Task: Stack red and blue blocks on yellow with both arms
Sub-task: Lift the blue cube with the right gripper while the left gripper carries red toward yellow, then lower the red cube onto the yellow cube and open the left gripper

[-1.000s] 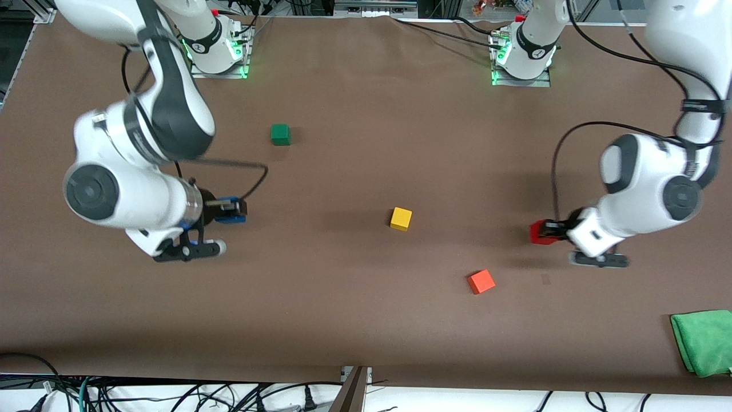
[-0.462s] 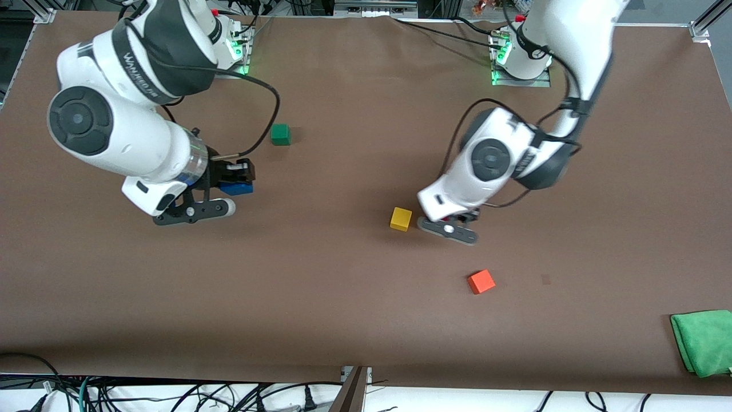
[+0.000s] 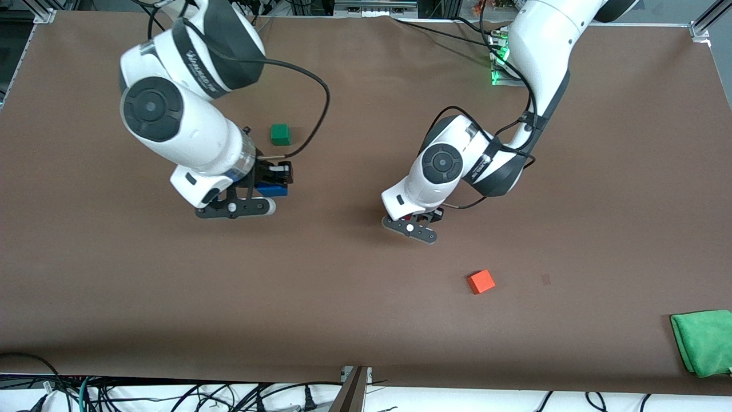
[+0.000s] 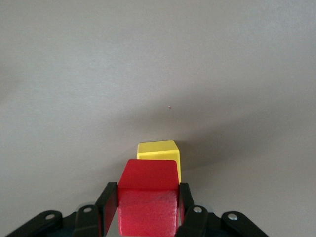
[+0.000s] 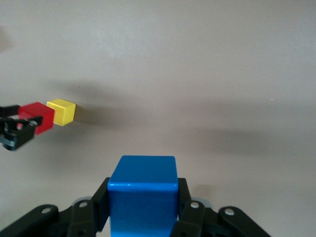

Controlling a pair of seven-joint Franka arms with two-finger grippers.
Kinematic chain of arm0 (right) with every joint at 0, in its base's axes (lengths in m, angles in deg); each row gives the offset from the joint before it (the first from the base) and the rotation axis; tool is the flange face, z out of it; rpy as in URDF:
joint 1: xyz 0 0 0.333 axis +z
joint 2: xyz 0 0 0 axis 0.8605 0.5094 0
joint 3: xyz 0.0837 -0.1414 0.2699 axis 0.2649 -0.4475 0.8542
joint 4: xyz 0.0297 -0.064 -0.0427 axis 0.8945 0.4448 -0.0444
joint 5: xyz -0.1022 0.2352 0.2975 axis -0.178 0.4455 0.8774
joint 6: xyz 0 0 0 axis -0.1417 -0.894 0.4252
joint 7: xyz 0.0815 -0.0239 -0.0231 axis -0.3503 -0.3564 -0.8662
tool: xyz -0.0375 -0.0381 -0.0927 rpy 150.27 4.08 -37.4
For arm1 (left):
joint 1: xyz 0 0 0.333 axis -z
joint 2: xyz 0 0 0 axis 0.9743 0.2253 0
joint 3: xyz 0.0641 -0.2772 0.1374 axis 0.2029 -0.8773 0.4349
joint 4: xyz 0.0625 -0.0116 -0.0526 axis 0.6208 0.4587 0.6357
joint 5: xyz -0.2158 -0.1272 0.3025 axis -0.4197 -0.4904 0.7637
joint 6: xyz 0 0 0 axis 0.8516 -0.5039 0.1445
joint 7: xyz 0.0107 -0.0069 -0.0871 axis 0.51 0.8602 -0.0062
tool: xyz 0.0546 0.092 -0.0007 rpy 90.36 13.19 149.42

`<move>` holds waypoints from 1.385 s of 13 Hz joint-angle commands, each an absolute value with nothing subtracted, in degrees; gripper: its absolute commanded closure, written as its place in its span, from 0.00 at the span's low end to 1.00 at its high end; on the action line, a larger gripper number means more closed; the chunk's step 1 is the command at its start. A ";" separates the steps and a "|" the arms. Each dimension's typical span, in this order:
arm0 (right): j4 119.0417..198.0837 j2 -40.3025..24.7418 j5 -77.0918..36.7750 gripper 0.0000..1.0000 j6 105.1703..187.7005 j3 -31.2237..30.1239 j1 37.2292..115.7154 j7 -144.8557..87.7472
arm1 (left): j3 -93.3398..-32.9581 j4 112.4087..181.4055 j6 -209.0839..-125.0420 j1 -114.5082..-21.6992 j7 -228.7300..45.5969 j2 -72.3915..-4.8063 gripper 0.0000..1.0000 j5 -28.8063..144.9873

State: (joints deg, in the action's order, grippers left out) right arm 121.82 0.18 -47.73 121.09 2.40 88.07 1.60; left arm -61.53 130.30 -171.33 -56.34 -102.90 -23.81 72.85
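Observation:
My left gripper (image 4: 147,201) is shut on the deep red block (image 4: 148,197) and holds it well clear of the table, above the yellow cube (image 4: 159,150). In the front view the left gripper (image 3: 413,219) is at mid-table, and its wrist hides the yellow cube. My right gripper (image 5: 143,207) is shut on the bright blue block (image 5: 143,195). In the front view the right gripper (image 3: 273,183) holds the blue block (image 3: 272,190) over the table toward the right arm's end. The right wrist view shows the yellow cube (image 5: 61,111) and the red block (image 5: 35,117) side by side.
A dark green cube (image 3: 280,134) lies near the right gripper, farther from the front camera. An orange-red cube (image 3: 481,281) lies nearer to the front camera than the left gripper. A green cloth (image 3: 703,341) lies at the front corner at the left arm's end.
The left arm has swung from its end of the table to the yellow cube, carrying the red block. The right arm has carried the blue block toward the middle.

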 commanded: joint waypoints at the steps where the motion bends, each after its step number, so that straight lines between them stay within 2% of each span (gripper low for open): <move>1: 120.45 1.27 -47.16 0.79 122.83 2.26 88.99 3.81 | -60.29 127.44 -170.05 -53.87 -104.01 -21.95 1.00 74.38; 13: 120.45 1.63 -47.51 0.79 124.24 2.17 91.54 7.77 | -57.74 127.44 -170.05 -52.37 -104.01 -21.42 1.00 75.87; 14: 120.45 1.63 -47.51 0.79 124.24 2.17 91.54 7.77 | -57.74 127.44 -170.05 -52.28 -104.36 -21.33 0.99 75.96; 15: 120.45 1.63 -47.43 0.79 124.33 2.17 91.54 7.77 | -57.74 127.44 -170.05 -52.28 -104.45 -21.33 0.89 75.87; 18: 120.45 1.63 -47.51 0.79 124.33 2.17 91.54 7.77 | -57.74 127.26 -170.05 -52.19 -106.38 -21.33 0.93 75.70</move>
